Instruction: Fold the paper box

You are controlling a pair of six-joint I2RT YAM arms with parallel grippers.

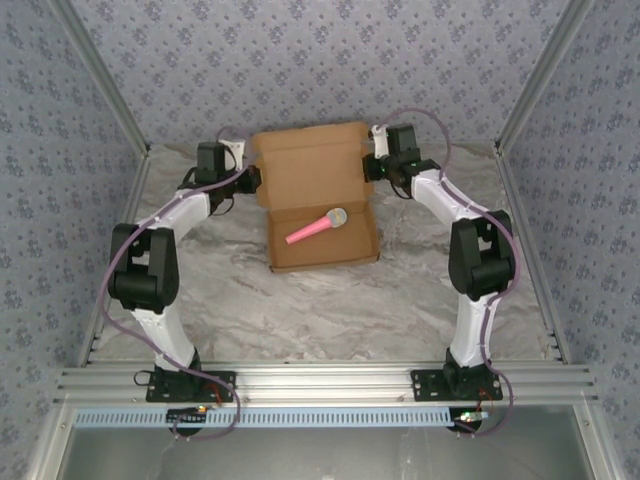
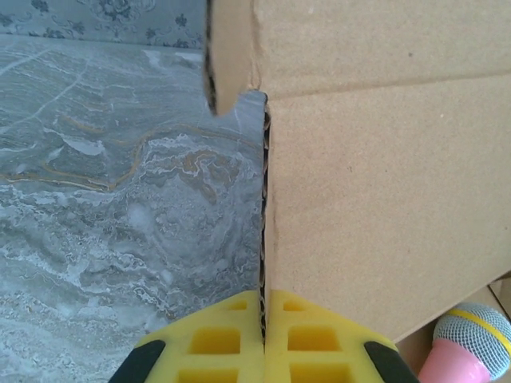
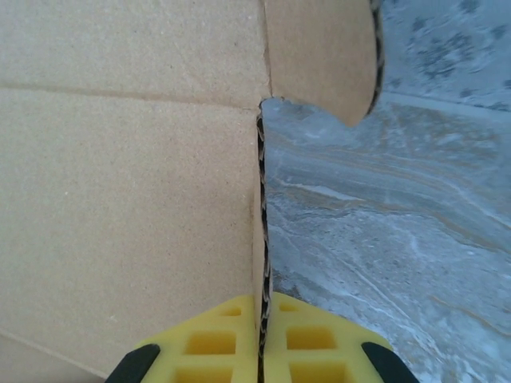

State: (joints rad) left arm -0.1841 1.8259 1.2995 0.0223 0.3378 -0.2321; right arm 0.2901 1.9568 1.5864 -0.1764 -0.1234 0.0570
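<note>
Pinching opposite lid edges of the paper box: left pincer, right pincer, both cut off below. Pink microphone half-hidden right of the left pincer; marble table beyond.

Nothing here can be read. The box is plain brown card, unprinted, and the wallpaper bears only a small flower pattern.

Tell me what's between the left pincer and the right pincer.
The raised lid of the paper box spans it in the top view; left pincer and right pincer each clamp a side edge.
</note>
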